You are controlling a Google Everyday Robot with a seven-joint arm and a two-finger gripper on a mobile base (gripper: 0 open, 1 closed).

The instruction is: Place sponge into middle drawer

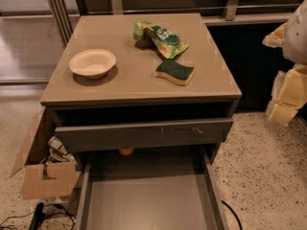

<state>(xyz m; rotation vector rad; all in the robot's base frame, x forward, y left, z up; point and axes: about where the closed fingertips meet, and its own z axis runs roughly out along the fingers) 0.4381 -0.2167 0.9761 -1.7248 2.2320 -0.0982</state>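
Observation:
The sponge [174, 72], yellow foam with a dark green top, lies flat on the right part of the cabinet top, just in front of a green snack bag [162, 37]. The middle drawer [146, 200] is pulled far out at the bottom of the view, showing its flat grey floor and thin side walls. A small orange object [126, 151] sits at the drawer's back edge. My gripper [287, 97] hangs at the right edge of the view, to the right of the cabinet and apart from the sponge.
A cream bowl [92, 63] stands on the left of the cabinet top [120, 87]. A grey drawer front panel [144, 133] sits above the open drawer. An open cardboard box [45, 174] and black cables [38, 217] are on the floor at left.

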